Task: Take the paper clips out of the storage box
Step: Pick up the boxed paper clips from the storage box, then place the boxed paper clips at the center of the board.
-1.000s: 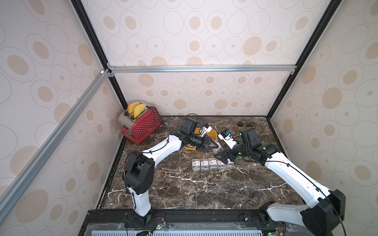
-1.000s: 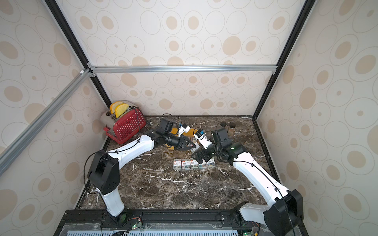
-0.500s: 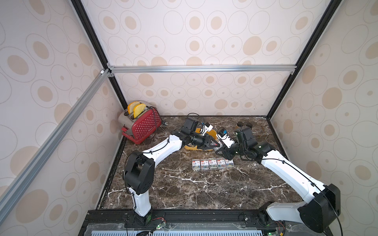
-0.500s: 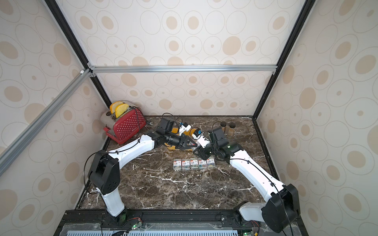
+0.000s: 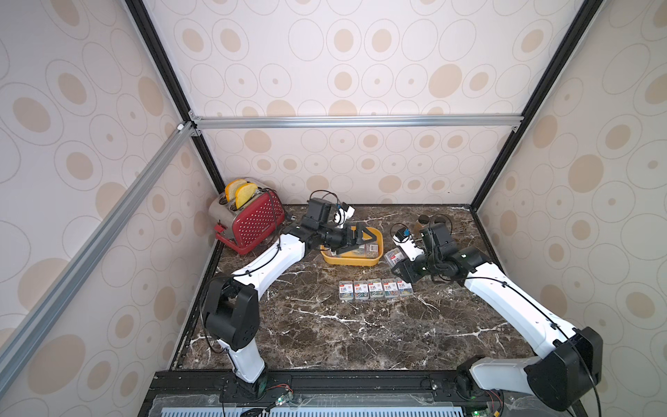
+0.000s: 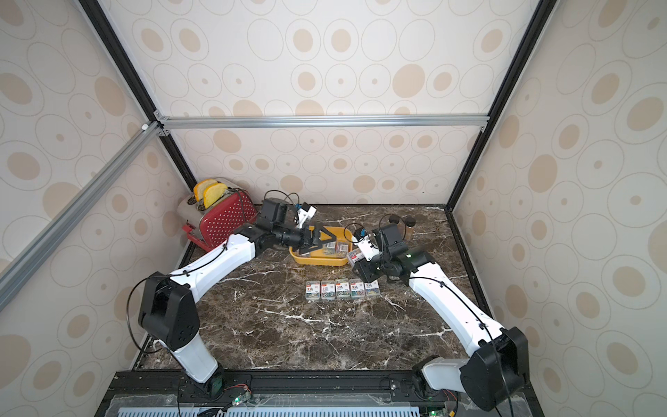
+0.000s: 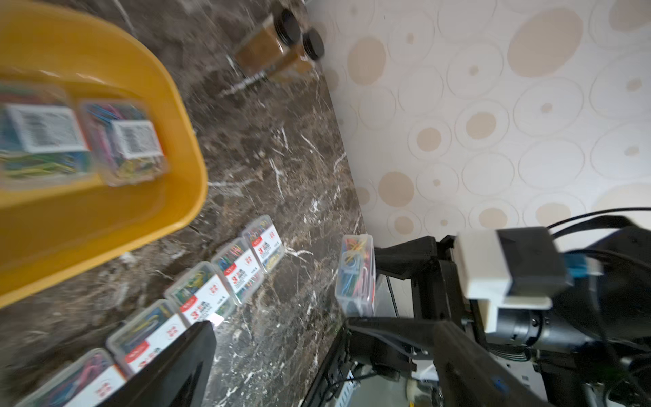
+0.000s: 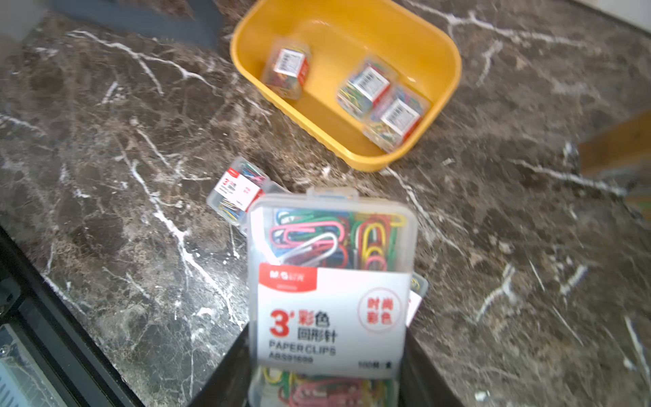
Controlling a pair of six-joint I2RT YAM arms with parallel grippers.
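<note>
looking at a top view, your right end effector (image 5: 397,263) pinches one box of paper clips (image 5: 394,256) just right of the yellow storage box (image 5: 350,260) at mid-frame. your left end effector (image 5: 361,239) hangs spread over it. three boxes lie inside, and five sit in a row on the bench (image 5: 325,325).

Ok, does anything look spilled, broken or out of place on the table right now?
Nothing is spilled or damaged. Only the three clip boxes left in the yellow tub lie at mixed angles, barcode side up, unlike the straight row of five set outside it.
</note>
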